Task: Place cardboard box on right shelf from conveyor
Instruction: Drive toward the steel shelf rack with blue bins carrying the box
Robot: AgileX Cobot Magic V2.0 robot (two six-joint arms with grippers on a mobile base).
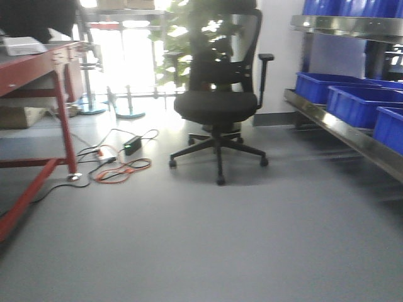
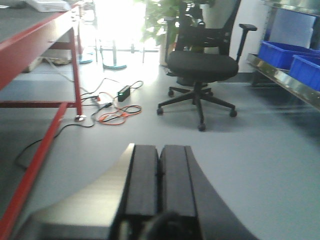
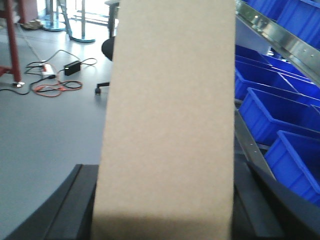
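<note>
I am taking the office chair (image 1: 217,104), which is standing mid-floor, as my marker. To its left the conveyor (image 1: 38,66) is showing its red frame. To its right the right shelf (image 1: 340,129) is carrying blue bins (image 1: 356,104) behind its steel lip. Cables (image 1: 116,167) are lying on the floor between the chair and the conveyor's leg.

My right gripper (image 3: 162,172) is gripping the cardboard box (image 3: 167,110), with its black fingers (image 3: 75,200) flanking the box on both sides. The box is rising upright through the wrist view and hiding most of the chair behind it. The shelf and bins are running along just to the right of the box.

My left gripper (image 2: 159,155) is sitting with its pads (image 2: 145,180) pressed together, holding nothing. It is pointing over the bare floor in front of the chair.
</note>
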